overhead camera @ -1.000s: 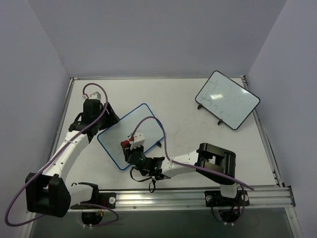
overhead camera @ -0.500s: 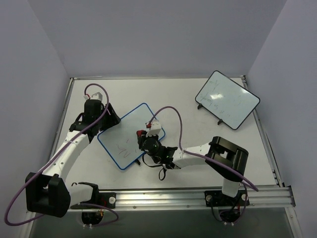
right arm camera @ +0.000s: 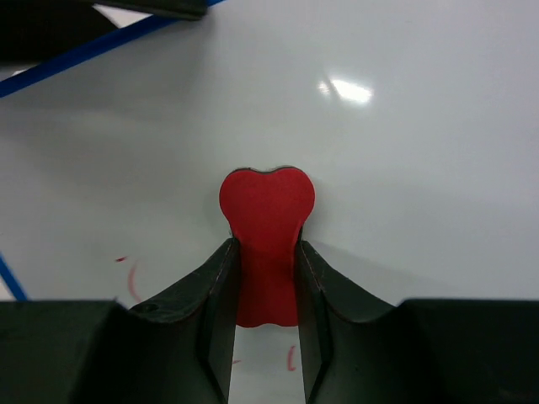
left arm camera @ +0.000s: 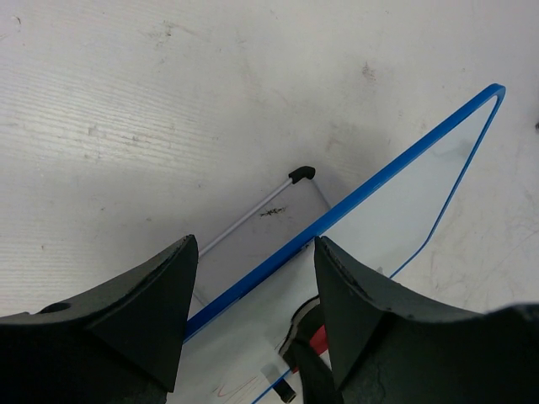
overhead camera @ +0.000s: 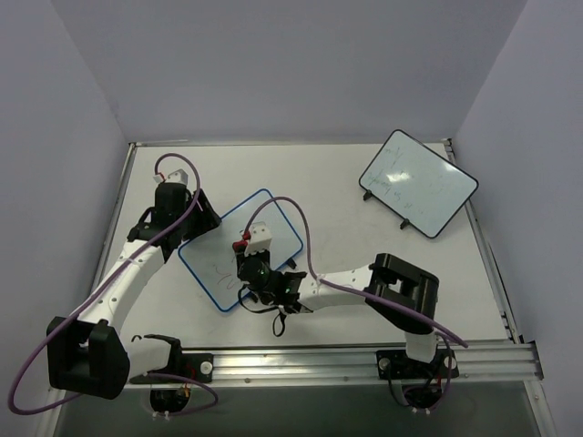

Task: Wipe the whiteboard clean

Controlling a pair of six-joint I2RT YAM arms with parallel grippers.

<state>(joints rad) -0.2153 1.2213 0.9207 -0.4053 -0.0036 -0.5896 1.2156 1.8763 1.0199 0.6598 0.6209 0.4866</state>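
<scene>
**From above:** The whiteboard [overhead camera: 217, 258] with the blue rim is seen lying slanted on the table [overhead camera: 337, 209], between the two claws. Its far left edge is met by the left claw [overhead camera: 199, 221]. The right claw [overhead camera: 248, 264] is placed over the middle of it. Faint scribbles are seen just left of the right claw. A second board [overhead camera: 419, 182] with a black rim is seen well apart, far off to the right of both claws. No box, bowl or bin is seen, so nothing is held inside anything.

**Left wrist:** The fingers of the left claw [left arm camera: 255, 246] are spread apart, and the blue rim is passed between them. The rim is not squeezed. A small black foot [left arm camera: 301, 174] is seen beyond the fingertips, under the raised edge.

**Right wrist:** The right claw [right arm camera: 265, 246] is closed tight on a red eraser [right arm camera: 266, 206], which is pressed flat on the white face. Small red marks [right arm camera: 132, 278] are left just beside the left finger.

The board is judged to be thin, light, stiff and slippery. It could be pushed along or tipped when rubbed, so it is best held by the rim, not the shiny face.
</scene>
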